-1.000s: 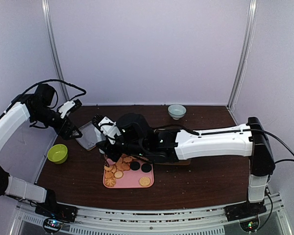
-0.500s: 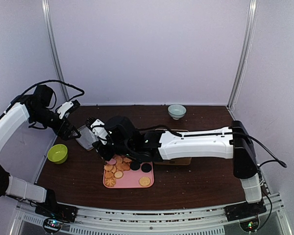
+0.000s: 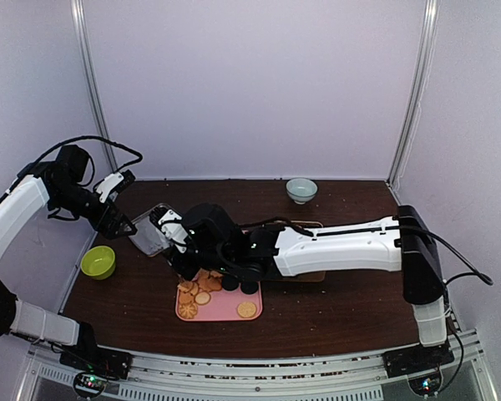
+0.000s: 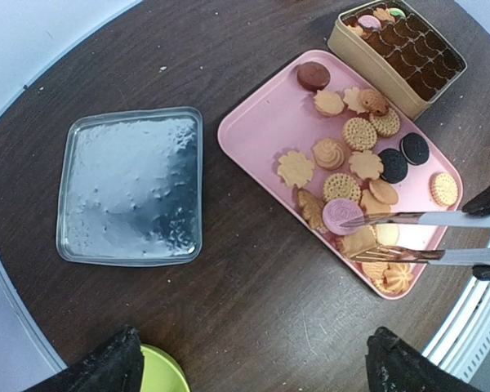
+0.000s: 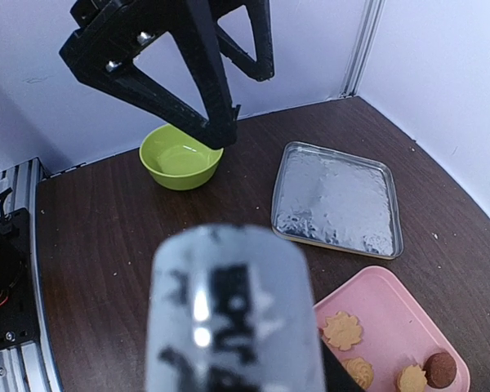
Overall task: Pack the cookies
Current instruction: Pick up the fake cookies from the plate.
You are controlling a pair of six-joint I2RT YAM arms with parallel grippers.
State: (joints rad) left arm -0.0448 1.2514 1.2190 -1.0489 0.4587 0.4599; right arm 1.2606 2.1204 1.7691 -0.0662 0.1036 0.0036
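Note:
Several cookies (image 4: 343, 155), tan, black and one pink (image 4: 341, 214), lie on a pink tray (image 4: 261, 122); they also show in the top view (image 3: 202, 296). My right gripper (image 3: 186, 251) is shut on metal tongs (image 4: 425, 218), whose tips hover over the pink cookie and a tan one at the tray's near end. In the right wrist view the blurred tongs (image 5: 233, 310) hide the jaws. My left gripper (image 4: 253, 359) is wide open and empty, held high over the table beside the tray (image 3: 121, 224).
A gold tin (image 4: 367, 61) with dark paper cups stands by the tray's far end. A silver lid (image 4: 131, 196) lies left of the tray. A green bowl (image 3: 98, 261) sits at the left edge and a pale bowl (image 3: 301, 190) at the back.
My right arm has swung a little to the left and lowered the tongs toward the tray's left end. The left arm has barely moved.

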